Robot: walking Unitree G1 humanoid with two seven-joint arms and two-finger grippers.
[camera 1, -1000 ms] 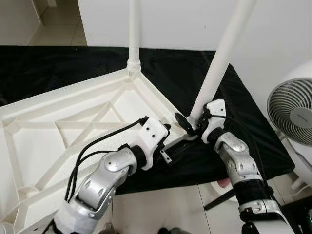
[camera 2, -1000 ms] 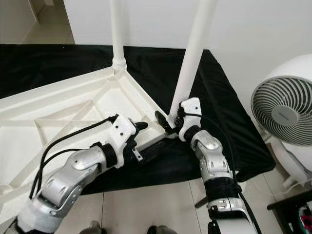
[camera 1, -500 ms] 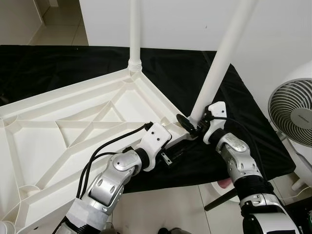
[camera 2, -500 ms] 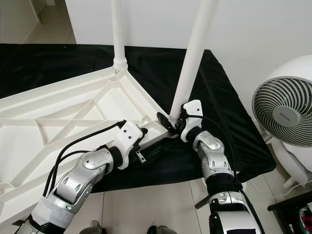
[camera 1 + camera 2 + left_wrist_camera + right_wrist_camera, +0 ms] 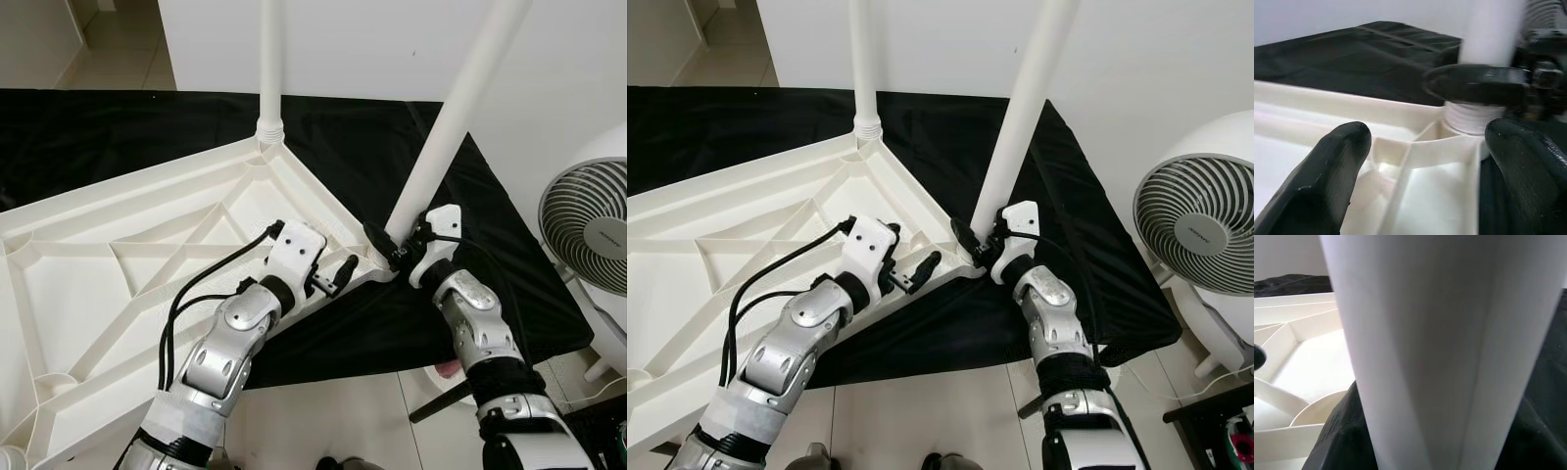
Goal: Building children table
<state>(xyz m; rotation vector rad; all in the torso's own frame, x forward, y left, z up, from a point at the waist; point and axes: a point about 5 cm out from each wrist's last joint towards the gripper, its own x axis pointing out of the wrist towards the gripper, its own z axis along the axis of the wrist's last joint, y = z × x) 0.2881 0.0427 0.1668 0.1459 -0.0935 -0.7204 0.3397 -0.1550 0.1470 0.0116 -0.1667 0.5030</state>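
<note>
The white ribbed plastic tabletop (image 5: 147, 255) lies upside down on a black cloth (image 5: 490, 225) spread over a table on the pale tiled floor (image 5: 323, 421), its underside facing up. At its far corner a white round plastic leg (image 5: 269, 59) stands upright in its socket. At the near right corner a second white plastic leg (image 5: 456, 108) leans to the right, its foot at the corner socket (image 5: 1469, 117).

Right gripper (image 5: 392, 245) is down at the base of that leaning leg, its black fingers (image 5: 377, 238) closed around the tube just above the socket. Through the right wrist camera the leg (image 5: 1440, 347) sits up close, with the tabletop ribs off to one side.

Left gripper (image 5: 338, 274) hovers over the tabletop's edge just beside the same corner, pointing towards the socket. In the left wrist view its two fingers (image 5: 1327, 176) are spread apart with nothing between them, the corner rib in the gap and the other gripper's finger (image 5: 1474, 83) across the leg ahead.

Off to the right, a white round electric fan (image 5: 588, 225) stands on the floor next to the cloth.
</note>
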